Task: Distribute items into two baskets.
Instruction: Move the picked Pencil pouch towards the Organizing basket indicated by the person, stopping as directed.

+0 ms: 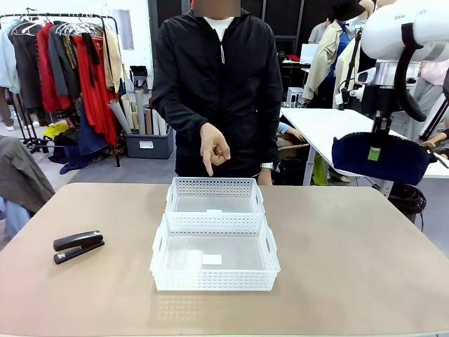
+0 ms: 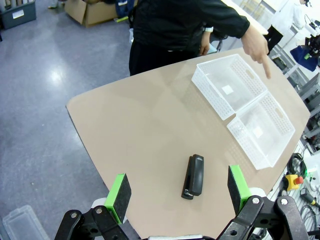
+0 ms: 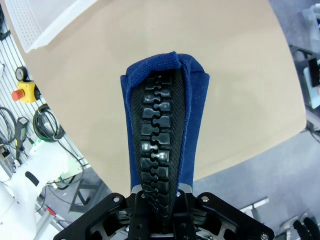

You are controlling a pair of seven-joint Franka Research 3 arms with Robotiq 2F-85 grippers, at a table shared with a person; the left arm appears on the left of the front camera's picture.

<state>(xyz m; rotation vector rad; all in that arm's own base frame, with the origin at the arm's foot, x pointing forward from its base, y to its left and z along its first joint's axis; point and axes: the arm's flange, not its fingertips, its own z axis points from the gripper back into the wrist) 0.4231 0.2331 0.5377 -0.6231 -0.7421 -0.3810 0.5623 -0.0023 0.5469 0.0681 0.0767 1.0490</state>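
Right gripper (image 1: 379,146) clamps navy zip pouch (image 1: 351,159) aloft, far right; left gripper (image 2: 178,190), spread wide and empty, short of black stapler (image 1: 78,246), near left; person's hand (image 1: 214,151) points at far basket (image 1: 215,187).

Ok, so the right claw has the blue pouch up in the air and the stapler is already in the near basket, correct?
Not quite. The front view shows the stapler lying on the table, left of the near basket, which is empty. The right claw does hold the pouch in the air.
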